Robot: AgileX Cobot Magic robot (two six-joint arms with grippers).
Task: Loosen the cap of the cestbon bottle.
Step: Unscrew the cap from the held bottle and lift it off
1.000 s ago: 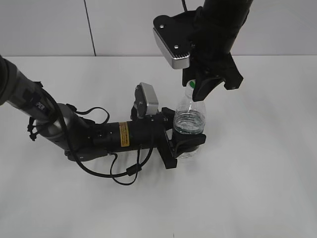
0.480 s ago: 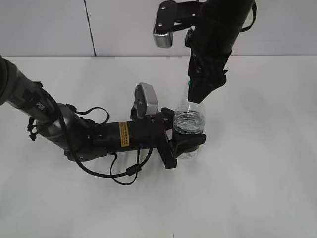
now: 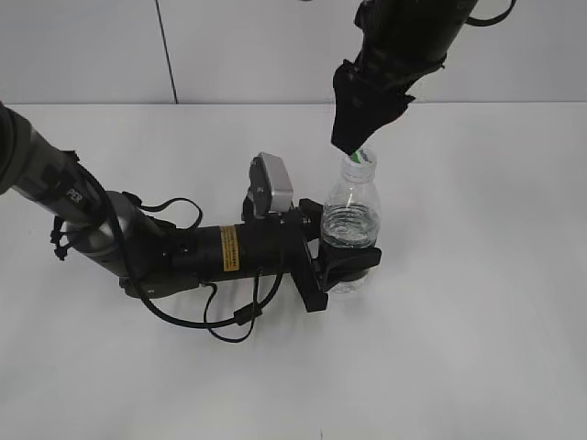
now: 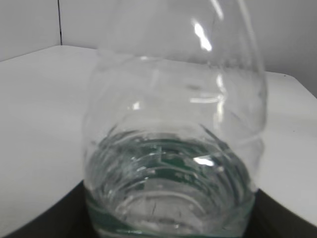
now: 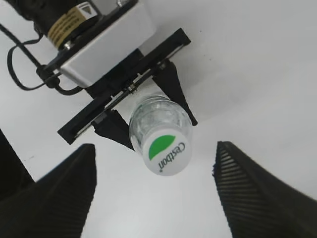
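We see the small clear ribbed plastic bottle [image 3: 349, 225] upright on the white table [image 3: 477, 275], clamped low by the left gripper [image 3: 344, 261]. Its round white green-patched cap [image 5: 166, 151] sits just below the right gripper's [image 5: 154, 186] spread fingers [image 5: 247, 191], untouched.

"Cestbon" on the cap [image 5: 166, 150] (green patch beside it).
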